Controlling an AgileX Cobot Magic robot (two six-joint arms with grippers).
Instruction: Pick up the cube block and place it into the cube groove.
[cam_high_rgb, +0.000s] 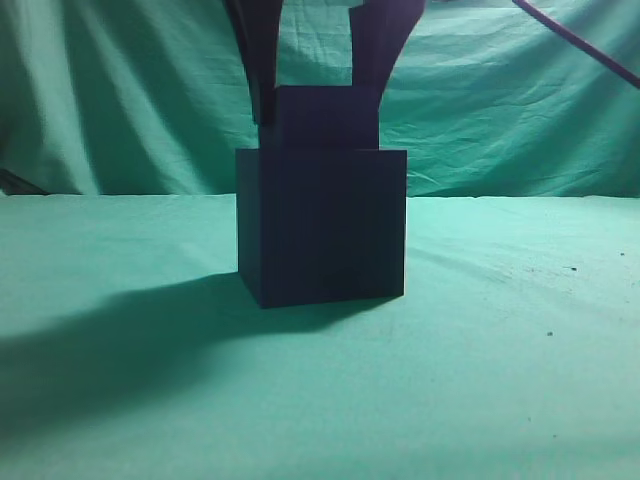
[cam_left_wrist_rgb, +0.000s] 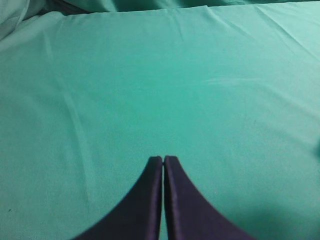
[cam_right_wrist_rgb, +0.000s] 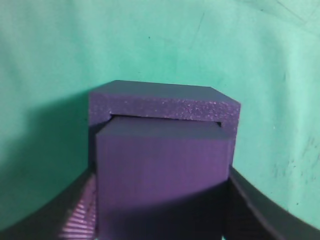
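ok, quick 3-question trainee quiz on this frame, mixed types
1. True or false: the cube block sits fully sunk in the cube groove.
2. Which gripper holds the block? A) left B) right
3. Fill in: the left gripper has its jaws ____ over bare green cloth.

Key:
1. False; it sticks up above the box's top.
2. B, the right gripper.
3. shut
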